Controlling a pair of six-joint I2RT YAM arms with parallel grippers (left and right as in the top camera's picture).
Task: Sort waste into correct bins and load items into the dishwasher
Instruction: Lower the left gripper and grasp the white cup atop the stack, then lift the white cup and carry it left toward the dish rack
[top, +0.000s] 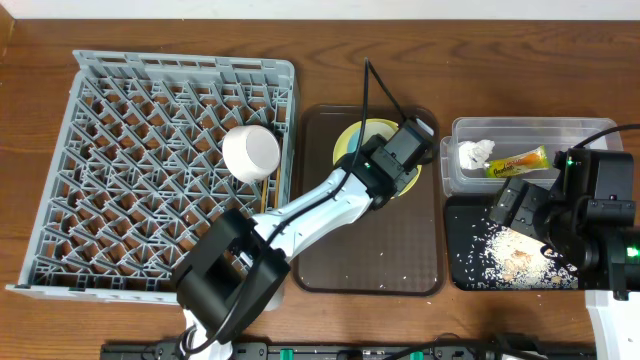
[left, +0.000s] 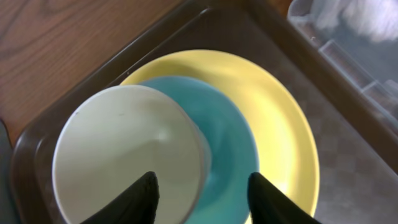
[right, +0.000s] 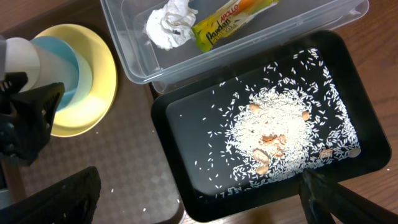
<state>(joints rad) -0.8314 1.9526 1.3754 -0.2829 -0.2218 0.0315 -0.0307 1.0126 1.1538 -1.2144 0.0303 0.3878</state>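
Grey rack (top: 100, 180) far left, white bowl (top: 250, 152) inside. Brown tray (top: 400, 250) beside: yellow plate (left: 280, 124), blue bowl (left: 227, 137) on it, pale cup (left: 118, 155) over bowl edge. Left gripper (left: 202, 180) half closed astride cup rim, grip unclear. Right gripper (right: 199, 180) wide over rice (right: 267, 134) in black tray (right: 186, 124)

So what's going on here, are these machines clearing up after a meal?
Pretty much. The left gripper is over the brown tray, its jaws either side of the rim of a pale cup that sits in a blue bowl on a yellow plate, not clamped yet. The right gripper hangs open over the black tray of rice scraps. The napkin and wrapper are already in the clear tub, and a white bowl is in the grey rack.
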